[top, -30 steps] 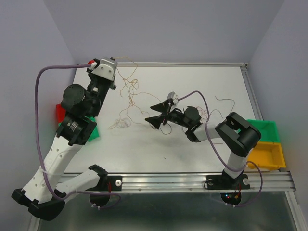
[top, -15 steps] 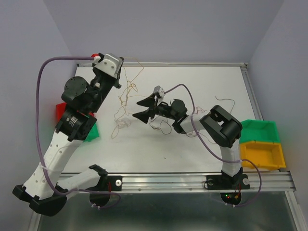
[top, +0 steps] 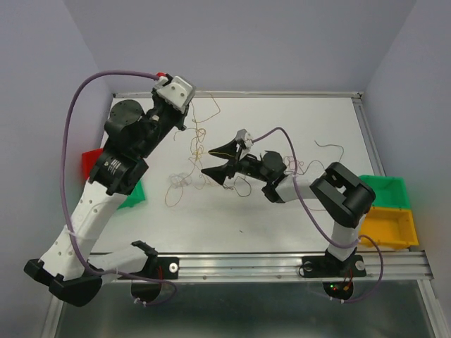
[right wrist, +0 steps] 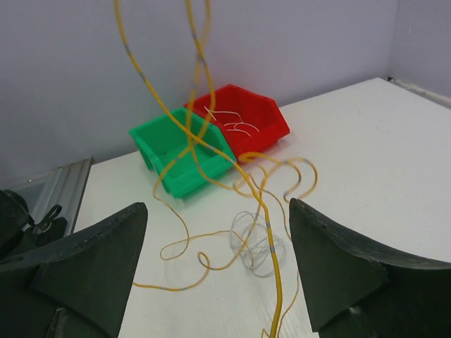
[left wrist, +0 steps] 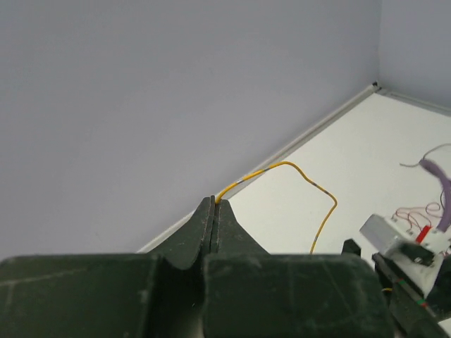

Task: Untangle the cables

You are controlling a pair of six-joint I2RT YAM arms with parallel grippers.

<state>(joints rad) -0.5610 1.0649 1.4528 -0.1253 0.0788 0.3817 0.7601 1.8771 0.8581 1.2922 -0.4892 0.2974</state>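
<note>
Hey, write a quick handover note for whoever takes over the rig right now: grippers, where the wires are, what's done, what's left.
Left gripper: shut on a yellow wire, held up near the table's far left corner.
Right gripper: open, holding nothing; yellow strands hang just ahead of it.
Tangle: mid-table, loops crossing.
Done: a few thin wires lie in the red bin.
Left: separate the remaining strands.
</note>
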